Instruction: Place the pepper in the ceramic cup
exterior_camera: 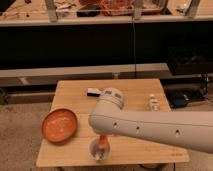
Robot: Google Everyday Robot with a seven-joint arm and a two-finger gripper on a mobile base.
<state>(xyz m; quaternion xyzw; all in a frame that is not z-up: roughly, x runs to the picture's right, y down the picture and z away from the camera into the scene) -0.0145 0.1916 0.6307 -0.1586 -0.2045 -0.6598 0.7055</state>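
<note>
The ceramic cup [99, 150] is small and whitish-grey and stands upright near the front edge of the wooden table [135, 95]. The orange-red pepper [103, 141] hangs upright right over the cup's mouth, with its lower end at or just inside the rim. My gripper [103, 133] points down from under the big white arm [150, 127] and is letting go of the pepper. The arm hides most of the gripper.
A shallow round orange plate [60, 125] lies at the table's left. A small clear bottle [153, 103] stands at the right. A small dark flat object [93, 92] lies at the back. Dark shelving runs behind the table.
</note>
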